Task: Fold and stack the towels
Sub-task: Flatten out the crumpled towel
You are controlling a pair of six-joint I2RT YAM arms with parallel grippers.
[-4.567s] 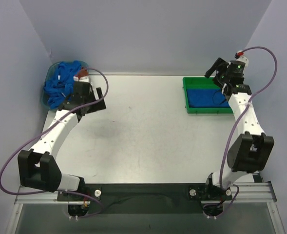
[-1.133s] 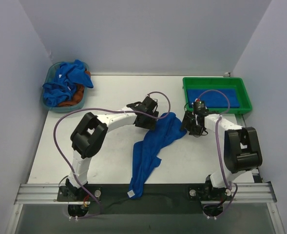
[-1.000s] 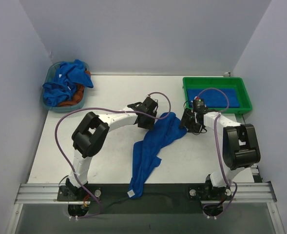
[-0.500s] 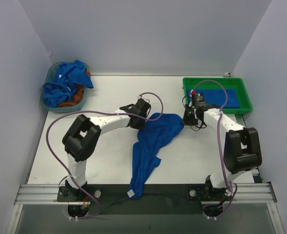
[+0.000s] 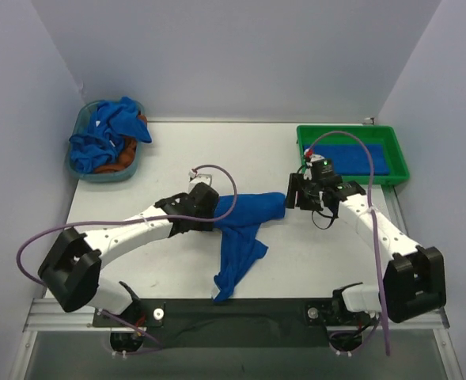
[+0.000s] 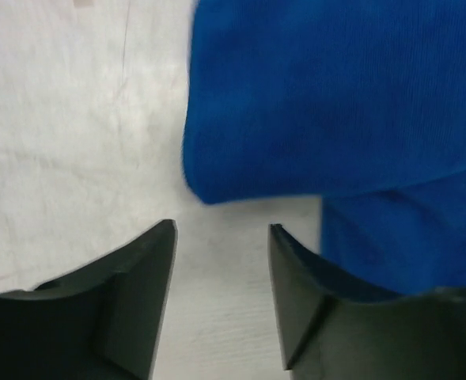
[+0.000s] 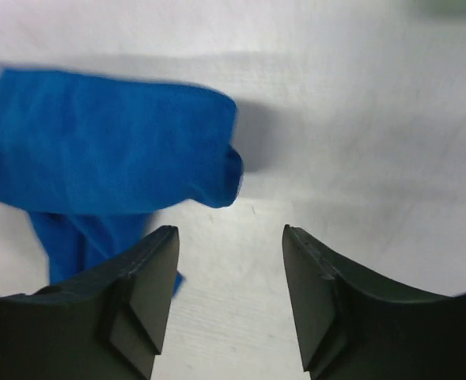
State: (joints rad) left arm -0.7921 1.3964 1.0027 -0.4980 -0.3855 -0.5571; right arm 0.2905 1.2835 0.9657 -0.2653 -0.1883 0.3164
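"Starting at the near edge, where is the towel (image 5: 244, 222)?" Mia asks.

"Its narrow tail lies on the table (image 5: 138, 190), reaching almost to the near edge," says Tom. "Farther in, it bends into a rumpled band lying crosswise between the two arms."

"And the grippers?"

"The left gripper (image 6: 221, 229) has its jaws apart with bare table between them, and one end of the band is just ahead. The right gripper (image 7: 231, 233) is likewise spread and empty, just short of the other end."

"How will it handle?"

"Soft, light and floppy, I'd judge. It will sag and drag wherever it isn't held, though terry shouldn't slip much. Pinching the middle would only bunch it. I'd take two corners of one edge, one per arm, and pull it flat before folding."

"Beyond it?"

"At the far left, a basket (image 5: 78, 170) holds more crumpled towels (image 5: 98, 134) and an orange cloth (image 5: 112, 168). At the far right, a green tray (image 5: 305, 162) holds one folded towel (image 5: 339, 158), where the stack should grow."
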